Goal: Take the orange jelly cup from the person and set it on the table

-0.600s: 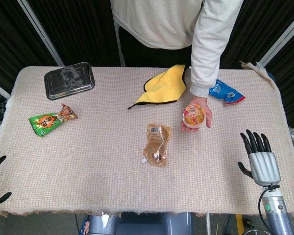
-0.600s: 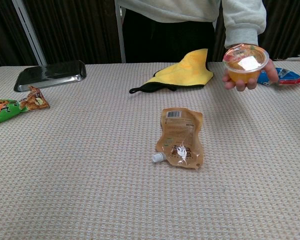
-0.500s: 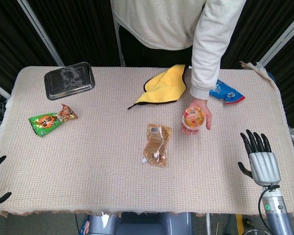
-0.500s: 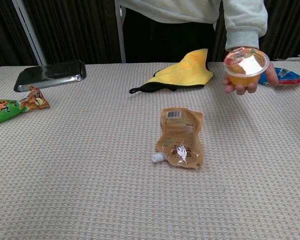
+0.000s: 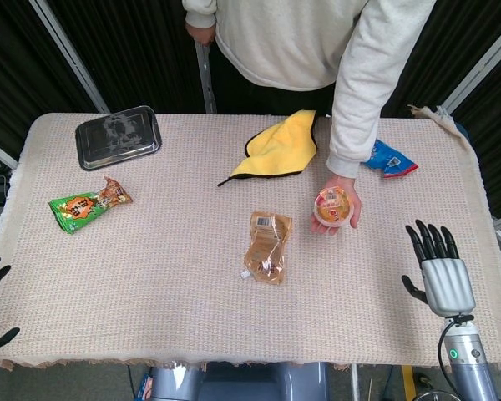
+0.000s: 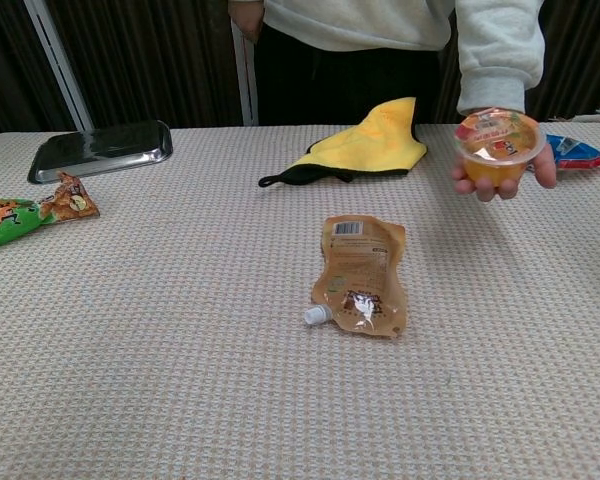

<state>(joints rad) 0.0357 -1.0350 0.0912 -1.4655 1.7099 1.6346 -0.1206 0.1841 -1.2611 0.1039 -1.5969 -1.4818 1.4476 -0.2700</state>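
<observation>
Jelly cup (image 5: 333,206) on person's palm (image 5: 345,210), far-left of right robot hand (image 5: 438,272); right robot hand nearer, released, fingers apart.

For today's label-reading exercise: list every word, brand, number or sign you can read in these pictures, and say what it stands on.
None reads clearly.
Tan spouted drink pouch: barcode and print, blurred.
Green snack packet: characters too small.
Blue snack packet: white print, illegible.
Orange jelly cup lid: print blurred.

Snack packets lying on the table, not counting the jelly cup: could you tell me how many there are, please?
3: a green packet at the left, a tan spouted pouch in the middle, and a blue packet at the far right, partly hidden behind the person's arm.
</observation>
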